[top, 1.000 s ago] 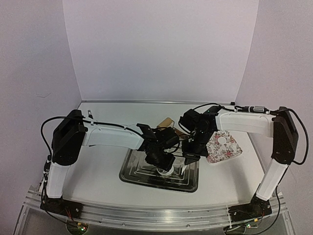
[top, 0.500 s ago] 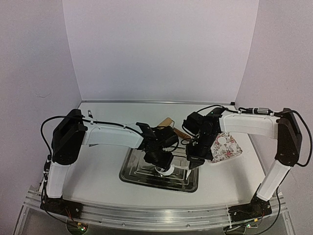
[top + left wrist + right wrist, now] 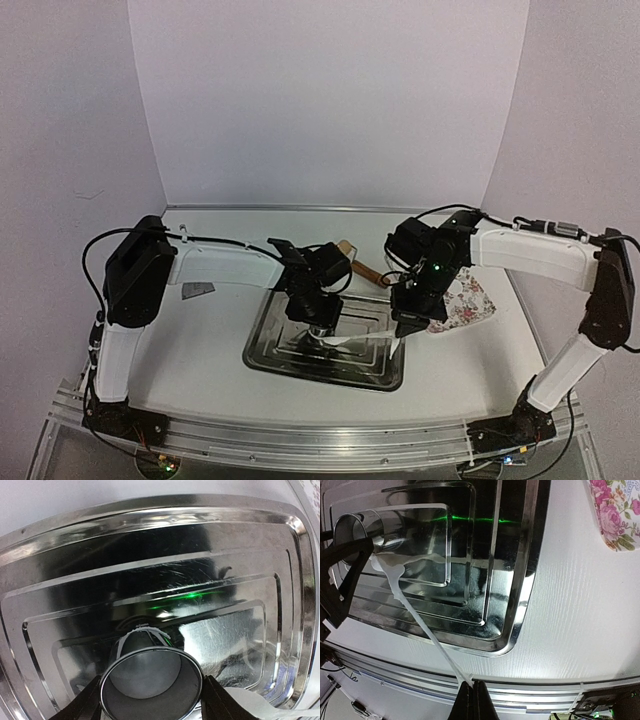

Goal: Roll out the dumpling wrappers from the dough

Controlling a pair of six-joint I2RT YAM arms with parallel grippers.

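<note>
The dough [image 3: 390, 562] lies in the steel tray [image 3: 268, 356] against the ring cutter [image 3: 150, 681], and a thin strand of it stretches to the tray's right edge. The right gripper [image 3: 472, 687] is clenched on that strand's end. The left gripper [image 3: 150, 702] grasps the cutter upright on the tray; whether a wrapper lies under it I cannot tell. A floral plate [image 3: 466, 305] sits on the counter [image 3: 200, 340] to the right.

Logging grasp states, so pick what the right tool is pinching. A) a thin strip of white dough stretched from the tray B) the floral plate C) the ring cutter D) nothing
A: the right tool is closed on a thin dough strip running into the metal tray; the left tool holds the ring cutter.
</note>
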